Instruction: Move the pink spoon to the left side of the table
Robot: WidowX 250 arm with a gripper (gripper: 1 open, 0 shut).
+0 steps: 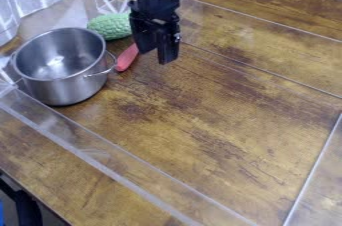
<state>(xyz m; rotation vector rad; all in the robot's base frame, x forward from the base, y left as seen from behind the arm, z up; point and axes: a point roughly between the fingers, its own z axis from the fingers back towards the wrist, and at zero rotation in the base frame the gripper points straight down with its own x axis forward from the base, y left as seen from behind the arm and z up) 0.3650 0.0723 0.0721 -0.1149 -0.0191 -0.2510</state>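
The pink spoon [126,59] lies on the table [227,100] at the back left, between the pot and my gripper, its red handle showing beside the pot's rim. My gripper [158,50] hangs just right of the spoon, pointing down. Its black fingers [170,48] stand slightly apart, open, with nothing between them. The spoon's far end is partly hidden by the gripper.
A steel pot [59,64] stands at the left. A green knobbly scrubber [110,25] lies behind the spoon. Clear plastic strips [94,150] cross the tabletop. The table's front edge runs along the lower left.
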